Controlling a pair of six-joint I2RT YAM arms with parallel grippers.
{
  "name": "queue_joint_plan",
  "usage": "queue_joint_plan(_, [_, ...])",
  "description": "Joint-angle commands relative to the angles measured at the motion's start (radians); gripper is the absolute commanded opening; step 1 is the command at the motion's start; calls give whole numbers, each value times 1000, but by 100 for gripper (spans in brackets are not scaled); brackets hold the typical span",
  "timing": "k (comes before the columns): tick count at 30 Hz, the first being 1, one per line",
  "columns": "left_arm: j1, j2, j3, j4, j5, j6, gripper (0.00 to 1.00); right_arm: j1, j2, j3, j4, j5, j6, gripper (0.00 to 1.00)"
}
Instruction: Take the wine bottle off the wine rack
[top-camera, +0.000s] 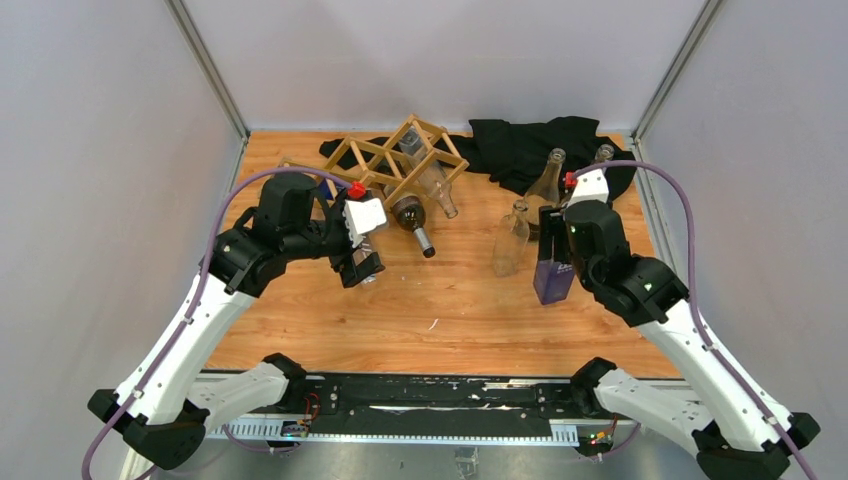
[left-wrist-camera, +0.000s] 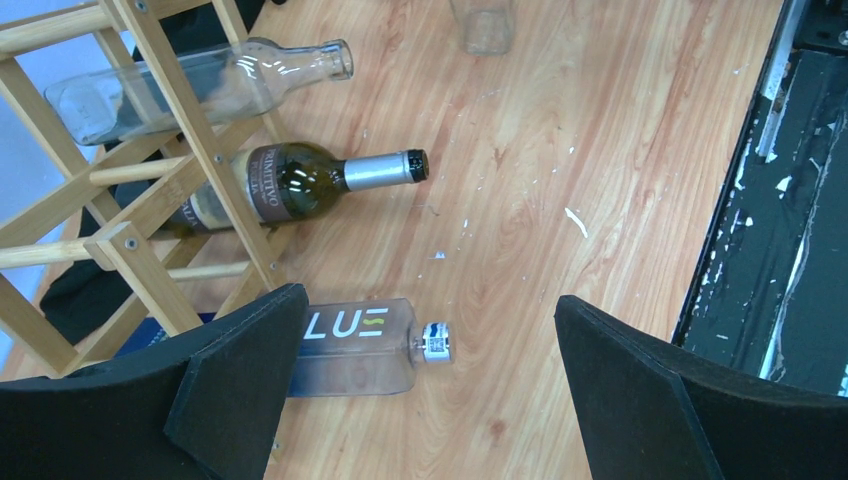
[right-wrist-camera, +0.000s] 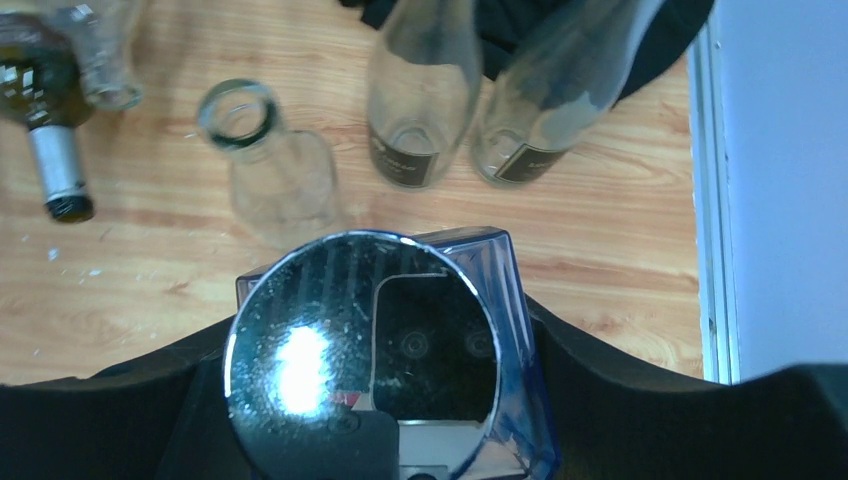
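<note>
The wooden wine rack (top-camera: 395, 160) (left-wrist-camera: 130, 190) lies at the back of the table. A dark olive wine bottle (top-camera: 412, 216) (left-wrist-camera: 290, 185) rests in a lower cell, neck pointing out over the table. A clear bottle (top-camera: 432, 178) (left-wrist-camera: 190, 85) lies in the cell above it. My left gripper (top-camera: 360, 268) (left-wrist-camera: 430, 390) hovers open near the rack's left end, over a clear square bottle marked "LUE" (left-wrist-camera: 365, 345) lying in the rack, with nothing between the fingers. My right gripper (top-camera: 553, 265) (right-wrist-camera: 380, 350) is shut on an upright blue square bottle (top-camera: 552, 285) (right-wrist-camera: 505, 290) with a mirrored round top.
Three empty glass bottles stand near the right gripper: a short clear one (top-camera: 510, 240) (right-wrist-camera: 265, 170) and two taller ones (top-camera: 547, 175) (top-camera: 603, 153). A black cloth (top-camera: 530, 140) lies behind the rack. A black rail (top-camera: 430, 400) runs along the front edge.
</note>
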Motion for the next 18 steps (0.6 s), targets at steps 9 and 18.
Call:
queue_joint_plan(9, [4, -27, -9, 20, -5, 27, 100, -273, 109, -15, 322, -178, 38, 0])
queue_joint_plan(18, [4, -32, -12, 14, -3, 31, 100, -324, 214, -4, 402, -231, 35, 0])
